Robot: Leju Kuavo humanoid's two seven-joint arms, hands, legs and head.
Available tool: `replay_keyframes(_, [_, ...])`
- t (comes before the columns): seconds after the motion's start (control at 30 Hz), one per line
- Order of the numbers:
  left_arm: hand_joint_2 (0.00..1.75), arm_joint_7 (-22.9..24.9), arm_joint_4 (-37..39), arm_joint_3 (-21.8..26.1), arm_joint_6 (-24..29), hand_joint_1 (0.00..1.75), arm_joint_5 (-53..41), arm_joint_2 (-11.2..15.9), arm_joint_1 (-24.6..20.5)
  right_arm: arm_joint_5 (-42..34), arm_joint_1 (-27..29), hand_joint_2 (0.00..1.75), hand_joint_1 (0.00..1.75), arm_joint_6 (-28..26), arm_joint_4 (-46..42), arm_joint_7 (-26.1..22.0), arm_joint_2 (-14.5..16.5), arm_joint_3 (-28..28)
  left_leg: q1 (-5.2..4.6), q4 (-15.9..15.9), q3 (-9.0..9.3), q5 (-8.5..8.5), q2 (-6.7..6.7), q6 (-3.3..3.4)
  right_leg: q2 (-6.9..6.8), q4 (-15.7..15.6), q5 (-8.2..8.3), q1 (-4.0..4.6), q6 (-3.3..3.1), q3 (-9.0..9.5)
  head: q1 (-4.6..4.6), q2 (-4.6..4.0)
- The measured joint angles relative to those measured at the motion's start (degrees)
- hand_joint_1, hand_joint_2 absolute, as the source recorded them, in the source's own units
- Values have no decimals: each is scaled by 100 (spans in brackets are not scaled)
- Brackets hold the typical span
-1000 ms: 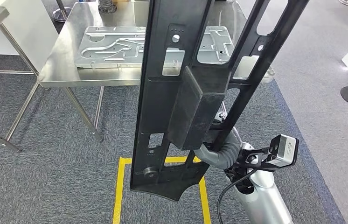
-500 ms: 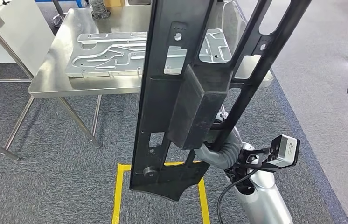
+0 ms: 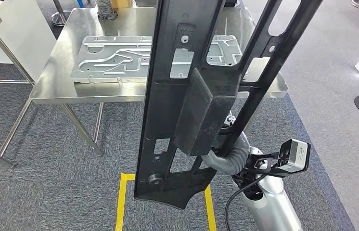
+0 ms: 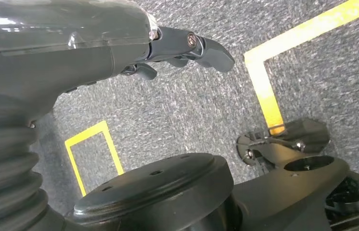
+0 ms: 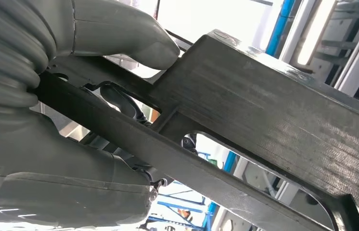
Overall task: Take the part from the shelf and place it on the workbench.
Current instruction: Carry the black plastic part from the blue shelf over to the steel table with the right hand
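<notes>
The step in hand looked like the carry: the workbench (image 3: 57,82) stood ahead, near but not yet reached, with a grey plate (image 3: 115,57) lying on it. The part (image 3: 177,115), a long black frame, was upright in front of the robot, above the carpet and a yellow floor mark (image 3: 120,202). The right hand (image 5: 62,120) grasped one of its bars, thumb pressed on the block. The left hand (image 4: 120,43) hung released, holding nothing. Next, I judged, the part must be brought over the bench and lowered flat beside the plate. No writing was legible
</notes>
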Motion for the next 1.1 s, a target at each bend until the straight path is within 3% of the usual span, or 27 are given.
replay_keyframes(0.07, [175,0,0,0,-3,0,-1,-1,0,-2,0,175,171,10,3,-2,-1,-2,-3,1,108,-88,-8,-31,-11,-763,536,-3,-28,256,0,0])
replay_keyframes(0.13, [175,0,0,0,-5,0,5,-2,-8,-4,-7,175,171,26,5,-5,-2,-2,-22,10,164,-175,-11,-88,-20,-1358,752,23,-88,493,0,0])
replay_keyframes(0.23, [175,2,0,0,-5,0,17,1,-19,-10,-11,175,171,39,5,-10,-4,-3,-28,-23,204,-254,6,-181,-2,-1484,665,39,-191,560,-1,0])
replay_keyframes(0.3, [175,3,0,0,-4,0,20,2,-23,-16,-15,175,171,43,3,-14,-5,-3,-22,166,159,-367,17,-242,1,-1529,628,13,-261,633,-1,0])
replay_keyframes(0.33, [175,1,0,1,-2,0,25,2,-22,-19,-17,175,171,44,3,-16,-5,-3,-18,435,33,-489,18,-270,-6,-1547,605,2,-292,678,-2,0])
replay_keyframes(0.4, [175,-13,0,3,4,0,38,3,-32,-25,-21,175,171,44,5,-17,-5,-2,-11,1225,-426,-776,17,-309,-22,-1549,538,12,-330,746,-2,0])
replay_keyframes(0.43, [175,-18,0,5,6,0,42,4,-42,-26,-20,175,171,45,9,-16,-5,-1,-9,1545,-644,-834,17,-321,-25,-1548,499,18,-334,787,-2,0])
replay_keyframes(0.47, [175,-22,0,7,7,0,43,6,-51,-26,-19,175,171,45,13,-13,-5,-1,-9,1689,-782,-777,18,-324,-24,-1547,457,21,-335,838,-2,0])
replay_keyframes(0.5, [175,-22,0,8,4,0,43,8,-57,-29,-19,175,171,45,16,-9,-5,0,-9,1610,-813,-596,19,-318,-20,-1546,411,23,-331,901,-1,0])
replay_keyframes(0.57, [175,-17,0,11,1,0,37,10,-42,-39,-26,175,171,45,20,1,-5,1,-11,900,-608,-27,20,-275,-8,-1547,308,23,-311,1045,-1,0])
replay_keyframes(0.6, [175,-14,0,13,-1,0,33,10,-29,-45,-34,175,171,44,23,5,-5,1,-23,549,-487,180,20,-250,-1,-1539,262,34,-290,1092,0,0])
replay_keyframes(0.63, [175,-11,0,14,-1,0,31,11,-18,-50,-41,175,171,43,26,9,-5,1,-35,292,-398,284,19,-223,7,-1531,230,39,-264,1109,0,0])
replay_keyframes(0.8, [175,-21,0,20,10,0,28,5,-5,-70,-65,175,171,39,26,34,-5,0,-20,46,-274,219,-5,-88,3,-1432,105,41,-104,1074,-1,0])
replay_keyframes(0.87, [175,-22,0,20,11,0,26,2,-4,-82,-78,175,171,39,21,33,-5,-1,-3,-2,-189,185,2,-33,-2,-848,-130,29,-59,773,0,0])
replay_keyframes(0.93, [175,-22,0,20,11,0,24,2,4,-88,-67,175,171,40,22,33,-5,-2,-6,-4,-127,125,7,-5,-3,-59,-340,12,-28,262,0,0])
replay_keyframes(0.97, [175,-22,0,20,10,0,24,2,10,-89,-57,175,171,39,23,33,-6,-2,-6,-3,-87,91,4,-4,-5,140,-309,2,-17,83,0,0])
replay_keyframes(1.0, [175,-22,0,20,10,0,23,2,15,-89,-51,175,171,38,23,33,-7,-2,-6,-3,-36,52,-1,-8,-6,114,-154,-5,-14,12,0,0])
replay_keyframes(1.03, [175,-22,0,20,10,0,22,2,17,-91,-48,175,171,37,22,33,-7,-2,-5,-2,27,8,-7,-15,-9,-141,103,-10,-19,59,0,0])
replay_keyframes(1.1, [175,-21,1,20,6,0,20,-1,19,-95,-48,175,171,36,21,33,-7,-2,-16,3,147,-94,-17,-52,-17,-935,617,3,-59,334,0,0])
